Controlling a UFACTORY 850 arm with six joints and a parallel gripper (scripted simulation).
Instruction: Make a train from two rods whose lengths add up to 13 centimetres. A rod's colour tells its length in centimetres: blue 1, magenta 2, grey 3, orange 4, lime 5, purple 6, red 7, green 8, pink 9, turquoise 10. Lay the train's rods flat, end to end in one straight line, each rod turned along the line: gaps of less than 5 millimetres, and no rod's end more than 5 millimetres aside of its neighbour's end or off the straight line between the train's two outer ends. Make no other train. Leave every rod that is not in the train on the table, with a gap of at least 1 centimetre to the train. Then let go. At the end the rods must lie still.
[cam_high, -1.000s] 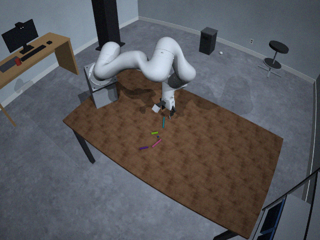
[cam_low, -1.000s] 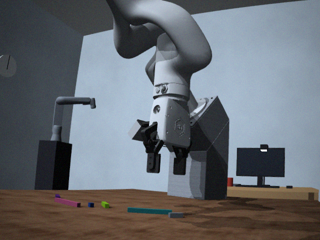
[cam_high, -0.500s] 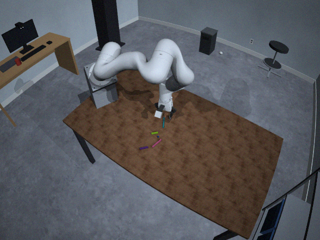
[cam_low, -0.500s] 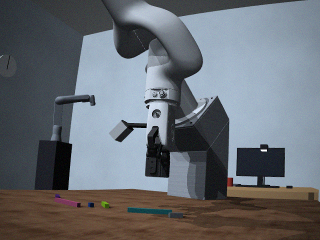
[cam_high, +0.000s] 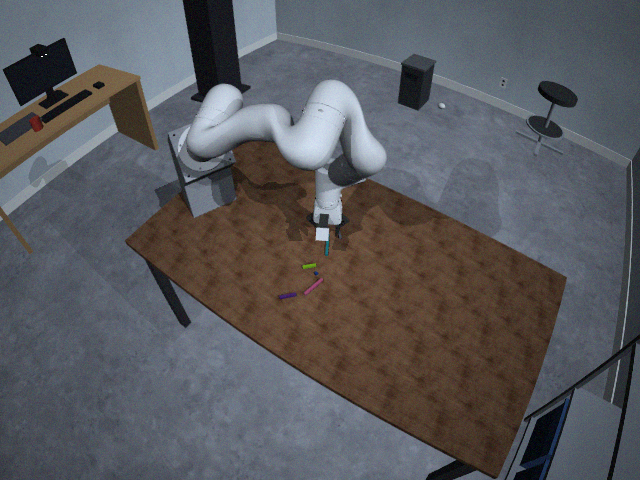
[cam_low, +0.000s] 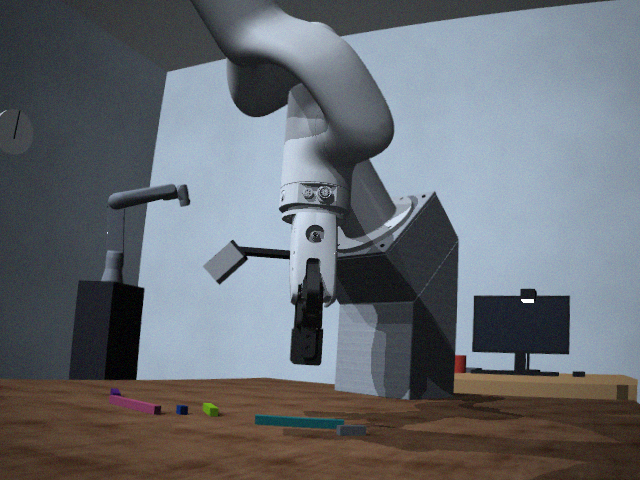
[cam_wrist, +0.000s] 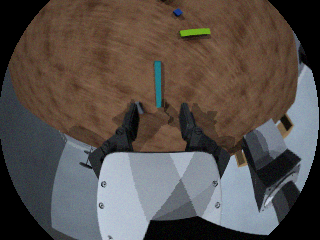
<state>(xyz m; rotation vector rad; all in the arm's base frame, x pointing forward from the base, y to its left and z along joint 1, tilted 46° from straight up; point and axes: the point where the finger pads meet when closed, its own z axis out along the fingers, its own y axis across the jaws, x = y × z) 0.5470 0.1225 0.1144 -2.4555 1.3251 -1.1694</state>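
The bench (cam_high: 423, 330) has a brown, mottled wood-grain top with a matt finish. The arm (cam_high: 289, 129) wears a smooth white shell with a soft sheen, like moulded plastic. The fingers are matt black. The rods (cam_low: 298, 421) look plain, matt and evenly coloured.

My top camera looks steeply down from far above the table (cam_high: 217, 258), my exterior one sits low at its surface facing the arm's pedestal (cam_low: 429, 289), my wrist one peers down; all share the rods.
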